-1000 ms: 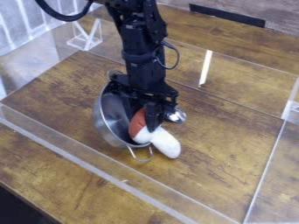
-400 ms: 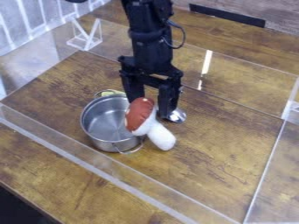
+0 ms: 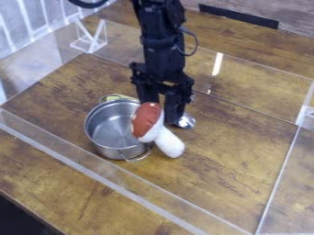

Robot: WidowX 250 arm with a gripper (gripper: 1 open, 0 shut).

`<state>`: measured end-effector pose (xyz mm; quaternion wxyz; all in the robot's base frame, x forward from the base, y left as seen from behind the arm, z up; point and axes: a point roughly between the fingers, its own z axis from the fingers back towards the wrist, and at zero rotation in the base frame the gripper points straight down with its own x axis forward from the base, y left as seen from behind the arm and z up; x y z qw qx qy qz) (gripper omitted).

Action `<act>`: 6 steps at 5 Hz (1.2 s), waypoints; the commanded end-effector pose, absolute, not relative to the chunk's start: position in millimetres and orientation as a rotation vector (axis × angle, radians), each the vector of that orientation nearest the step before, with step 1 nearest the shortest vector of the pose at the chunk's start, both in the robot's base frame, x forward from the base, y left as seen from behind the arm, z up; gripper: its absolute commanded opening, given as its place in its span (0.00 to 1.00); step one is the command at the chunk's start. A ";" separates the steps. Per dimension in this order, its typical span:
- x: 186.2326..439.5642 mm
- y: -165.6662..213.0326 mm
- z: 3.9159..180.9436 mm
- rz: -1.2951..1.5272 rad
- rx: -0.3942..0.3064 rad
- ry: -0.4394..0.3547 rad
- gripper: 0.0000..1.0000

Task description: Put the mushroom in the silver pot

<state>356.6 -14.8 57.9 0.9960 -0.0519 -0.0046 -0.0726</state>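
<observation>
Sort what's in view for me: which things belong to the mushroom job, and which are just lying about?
For the job:
- mushroom
- silver pot
- pincer, just behind the mushroom

Just lying about:
- small shiny silver thing
- clear plastic stand

silver pot (image 3: pixel 108 139) now level, hand (image 3: pixel 160 103) lifted higher

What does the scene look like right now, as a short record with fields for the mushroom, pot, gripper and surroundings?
mushroom: reddish-brown cap at the silver pot's right rim in the picture, white stem outside it; not fully inside
silver pot: upright on the wooden table
gripper: just behind the mushroom; grip unclear
near the pot: small shiny object, on the mushroom's far side
task status: not finished
</observation>
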 end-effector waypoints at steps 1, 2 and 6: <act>370.3 1.2 78.6 -0.114 -0.095 -0.079 0.00; 372.7 14.4 96.3 -0.080 -0.083 -0.105 0.00; 365.5 35.7 113.5 0.038 -0.077 -0.104 1.00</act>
